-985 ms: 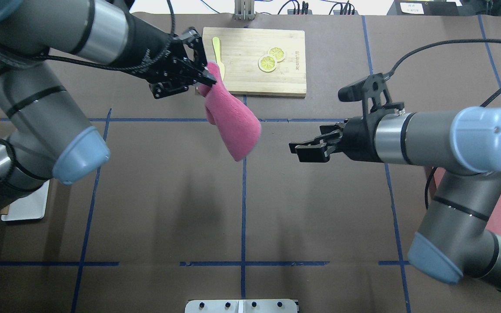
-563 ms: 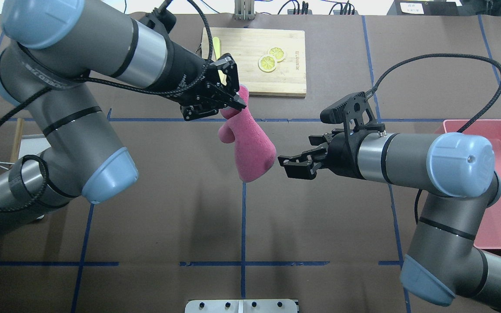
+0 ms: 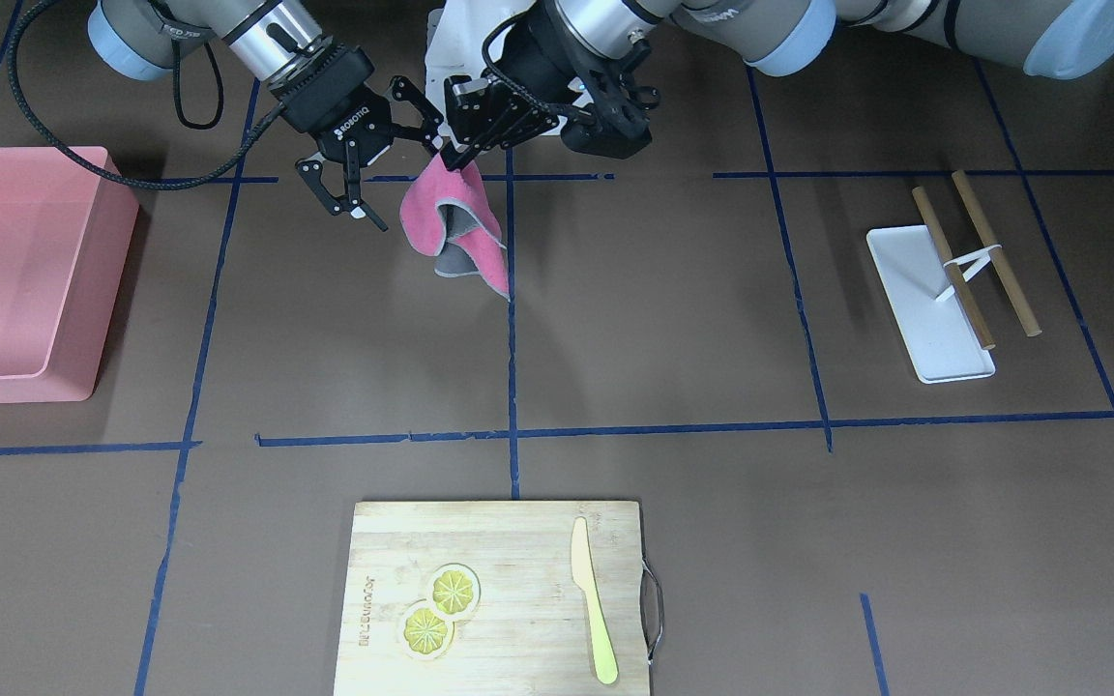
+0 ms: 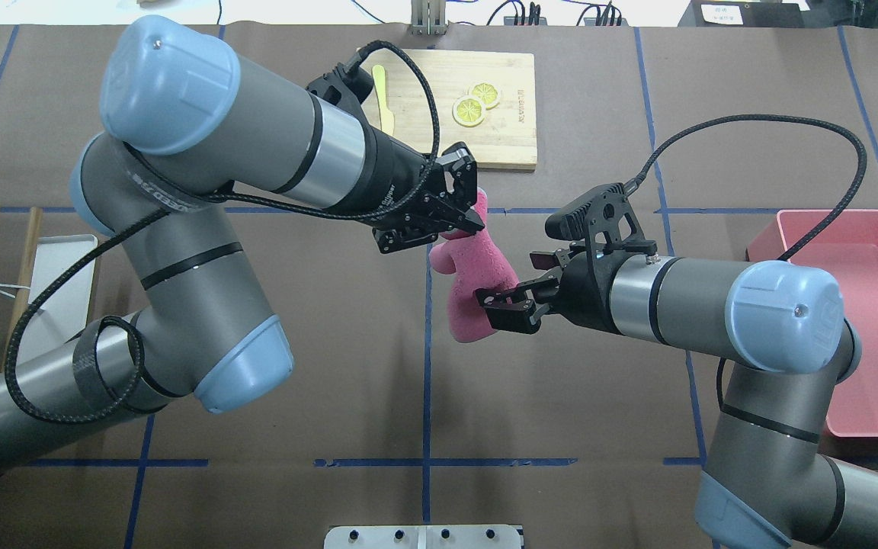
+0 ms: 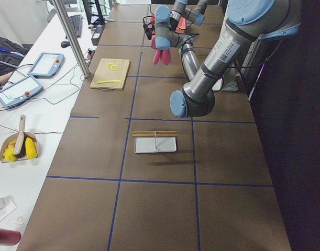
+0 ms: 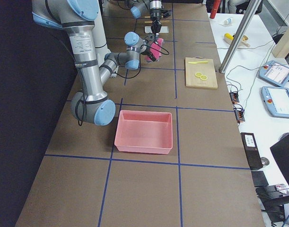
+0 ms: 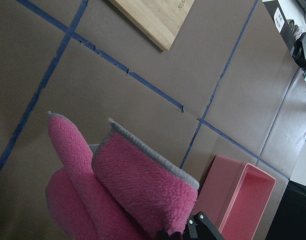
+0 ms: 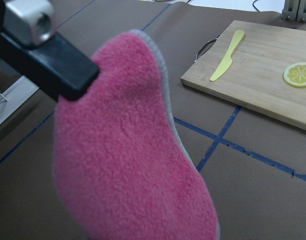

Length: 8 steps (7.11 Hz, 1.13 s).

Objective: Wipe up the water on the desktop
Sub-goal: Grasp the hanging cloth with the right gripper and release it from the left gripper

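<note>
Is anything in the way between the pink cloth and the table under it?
Nothing visible. The pink cloth hangs from the left claw over plain brown desktop; the right claw is beside it, not underneath.

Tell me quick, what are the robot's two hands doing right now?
Left gripper: shut on the pink cloth, which hangs from it.
Right gripper: open, close to the cloth, not gripping it.

The cloth (image 8: 132, 160) is fuzzy, matt pink fleece with a grey stitched edge. The desktop (image 4: 561, 396) is matt brown and paper-like, crossed by smooth dark-blue tape lines (image 4: 427, 396). The cutting board (image 3: 509, 561) is pale wood with visible grain, and the knife (image 3: 593, 619) on it looks like smooth yellow plastic. The bin (image 3: 93, 290) is smooth pink plastic. The 2 sticks (image 3: 994, 253) look wooden. The left gripper (image 4: 475, 223) and right gripper (image 4: 495, 309) are matt black.
</note>
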### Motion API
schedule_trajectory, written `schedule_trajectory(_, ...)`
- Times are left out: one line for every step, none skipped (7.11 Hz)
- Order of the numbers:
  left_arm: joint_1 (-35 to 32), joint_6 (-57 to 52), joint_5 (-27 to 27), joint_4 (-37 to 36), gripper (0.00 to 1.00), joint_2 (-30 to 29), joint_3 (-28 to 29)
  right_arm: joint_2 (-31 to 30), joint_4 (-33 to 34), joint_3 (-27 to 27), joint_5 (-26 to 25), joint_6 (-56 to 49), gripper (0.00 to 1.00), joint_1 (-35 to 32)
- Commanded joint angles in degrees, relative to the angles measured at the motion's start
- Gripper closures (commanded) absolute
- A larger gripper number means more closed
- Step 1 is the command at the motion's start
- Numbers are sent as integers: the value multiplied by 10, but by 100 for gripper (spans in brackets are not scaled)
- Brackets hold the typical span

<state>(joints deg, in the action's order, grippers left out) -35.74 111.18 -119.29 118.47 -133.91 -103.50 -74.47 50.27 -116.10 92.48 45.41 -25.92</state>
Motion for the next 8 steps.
schedule_trajectory(12,0,13,-1,100,-2,1,-1,-1,0,-20,0,6,11)
schedule_trajectory(12,0,13,-1,100,-1,1,-1,-1,-1,-20,0,18,11)
schedule_trajectory(12,0,13,-1,100,0,1,-1,-1,-1,-20,0,42,10)
schedule_trajectory(12,-1,13,0,100,0,5,-3,-3,-2,-20,1,67,10)
schedule_trajectory(12,-1,13,0,100,1,8,-5,-4,-2,-20,1,88,10)
schedule_trajectory(12,-1,13,0,100,0,8,-5,-4,-3,-19,3,98,10)
schedule_trajectory(12,-1,13,0,100,0,8,-4,-5,-3,-17,5,100,10)
schedule_trajectory(12,-1,13,0,100,0,8,-3,-5,-3,-17,7,100,10)
